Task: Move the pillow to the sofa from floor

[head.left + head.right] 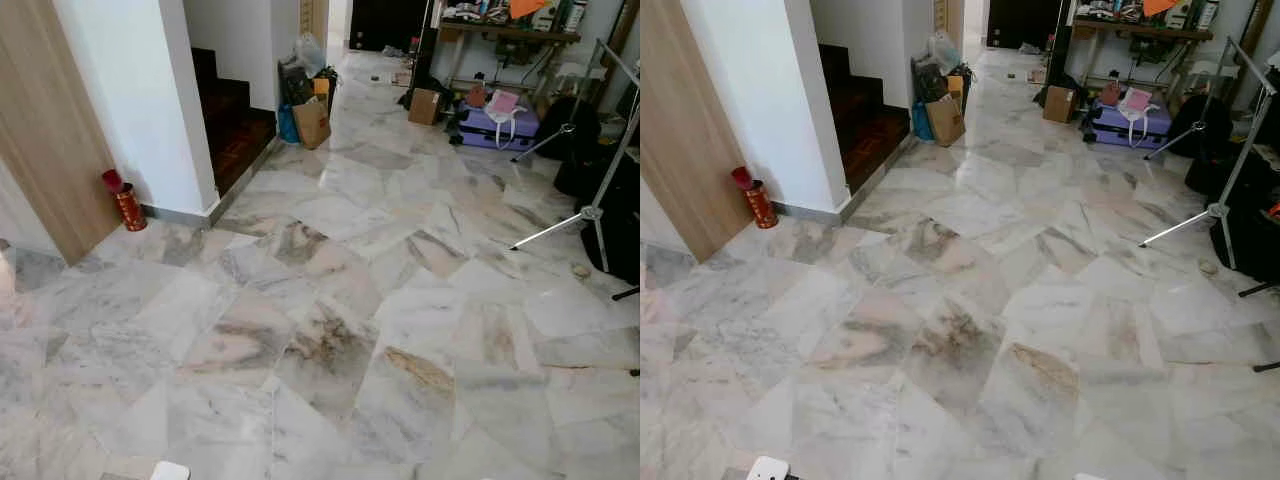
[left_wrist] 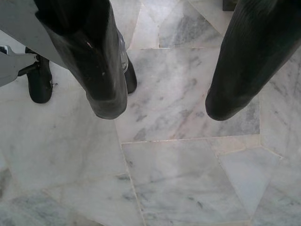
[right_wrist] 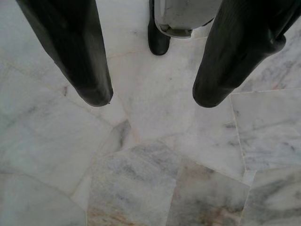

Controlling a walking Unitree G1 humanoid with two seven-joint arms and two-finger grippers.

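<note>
Both arms hang idle, left gripper [image 2: 160, 110] and right gripper [image 3: 150, 101] spread empty over marble floor [image 1: 330, 300] near red can [image 1: 127, 203].

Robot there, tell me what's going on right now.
Nothing is being handled. Both arms hang idle: the left pincer and the right pincer are open and empty, pointing down at the marble floor. The head views look across the floor toward a staircase, a red canister by the wall, a paper bag and a purple suitcase further back. No pillow or sofa can be made out from here, so the task has not started.
</note>
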